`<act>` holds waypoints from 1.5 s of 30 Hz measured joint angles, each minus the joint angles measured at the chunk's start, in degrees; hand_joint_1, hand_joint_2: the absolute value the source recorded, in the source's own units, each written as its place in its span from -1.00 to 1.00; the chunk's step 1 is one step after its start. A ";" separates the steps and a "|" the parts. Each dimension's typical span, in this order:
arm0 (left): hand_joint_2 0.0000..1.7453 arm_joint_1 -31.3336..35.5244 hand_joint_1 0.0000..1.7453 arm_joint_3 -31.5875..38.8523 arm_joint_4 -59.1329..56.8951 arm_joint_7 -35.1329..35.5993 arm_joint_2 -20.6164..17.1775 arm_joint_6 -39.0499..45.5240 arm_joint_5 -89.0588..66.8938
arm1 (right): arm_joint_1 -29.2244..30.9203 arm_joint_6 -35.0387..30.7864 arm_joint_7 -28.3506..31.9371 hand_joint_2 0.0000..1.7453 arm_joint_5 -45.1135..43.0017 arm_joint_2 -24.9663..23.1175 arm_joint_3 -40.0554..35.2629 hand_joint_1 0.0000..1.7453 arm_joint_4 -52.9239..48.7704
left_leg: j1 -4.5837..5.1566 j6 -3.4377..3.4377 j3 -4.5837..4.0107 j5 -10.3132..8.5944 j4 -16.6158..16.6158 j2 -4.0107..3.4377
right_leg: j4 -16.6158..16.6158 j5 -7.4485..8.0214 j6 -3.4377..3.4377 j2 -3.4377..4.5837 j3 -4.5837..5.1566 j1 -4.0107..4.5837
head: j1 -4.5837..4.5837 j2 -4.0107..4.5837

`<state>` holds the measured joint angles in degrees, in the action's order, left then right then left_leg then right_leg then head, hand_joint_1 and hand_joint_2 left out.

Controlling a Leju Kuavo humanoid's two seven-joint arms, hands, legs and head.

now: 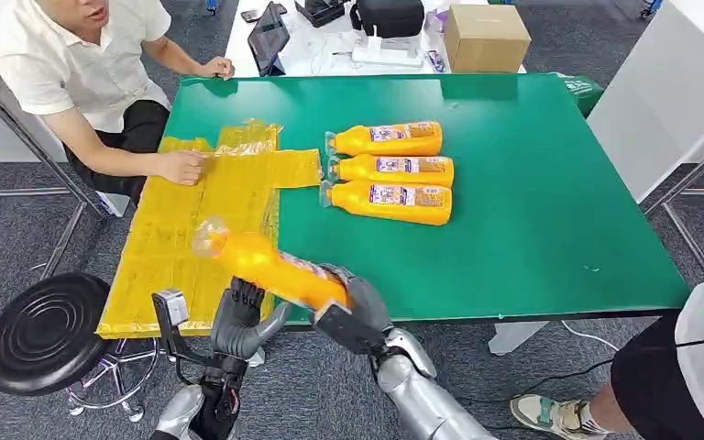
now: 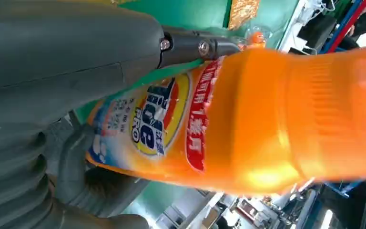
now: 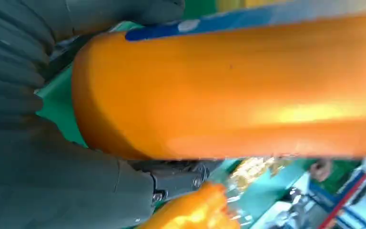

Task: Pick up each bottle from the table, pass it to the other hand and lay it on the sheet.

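From the head view, the right hand [image 1: 353, 312] is clamped around the base end of the orange plastic bottle with a clear cap [image 1: 270, 264], held over the near edge of the green counter [image 1: 550, 211], while the left hand [image 1: 238, 321] reaches under its middle; I cannot tell if it grips already. In the left wrist view the glossy printed label [image 2: 167, 119] looks slippery, so the body seems a better hold than the cap. In the right wrist view the bottle looks stiff and full, probably rather heavy.

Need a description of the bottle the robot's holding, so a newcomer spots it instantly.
Start at the green table and go to its near edge, beside the yellow sheet. There the right hand grips an orange bottle by its base, with the left hand just beneath. It alone is off the table; three others lie in a row.
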<state>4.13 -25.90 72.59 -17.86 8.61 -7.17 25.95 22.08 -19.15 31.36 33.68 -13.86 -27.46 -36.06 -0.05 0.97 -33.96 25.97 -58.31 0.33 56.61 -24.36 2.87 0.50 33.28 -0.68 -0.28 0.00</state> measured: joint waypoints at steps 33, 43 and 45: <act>1.00 -0.28 1.00 2.67 0.99 -1.12 -0.07 -9.88 11.23 | 2.75 1.23 1.62 -1.00 -2.12 -3.52 -10.53 -1.00 6.21 | -0.02 -0.01 -0.01 0.00 0.00 -0.04 | 0.01 0.00 -0.01 0.01 0.07 0.01 | 0.00 0.00; 1.00 0.20 1.00 3.37 2.76 -4.17 -1.13 -2.88 -0.26 | -1.77 -11.74 7.47 -1.00 -4.23 -3.34 -12.04 -1.00 3.51 | -0.04 -0.01 -0.05 0.00 0.00 -0.02 | 0.01 -0.01 -0.01 0.00 0.09 0.03 | 0.04 0.00; 1.00 1.72 1.00 3.60 2.84 -5.07 -2.36 5.85 -10.59 | -6.04 -17.97 8.39 -1.00 -4.58 -2.84 -12.02 -1.00 -2.95 | -0.03 -0.02 -0.09 0.01 0.01 -0.02 | 0.01 -0.02 -0.02 0.00 0.11 0.03 | 0.02 0.00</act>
<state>5.85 -22.30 75.43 -22.93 6.25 -1.32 15.35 16.04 -37.12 39.76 29.11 -16.70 -39.48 -39.02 -0.09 0.96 -34.05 25.97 -58.30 0.31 56.63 -24.38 2.86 0.50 33.39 -0.65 -0.26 0.00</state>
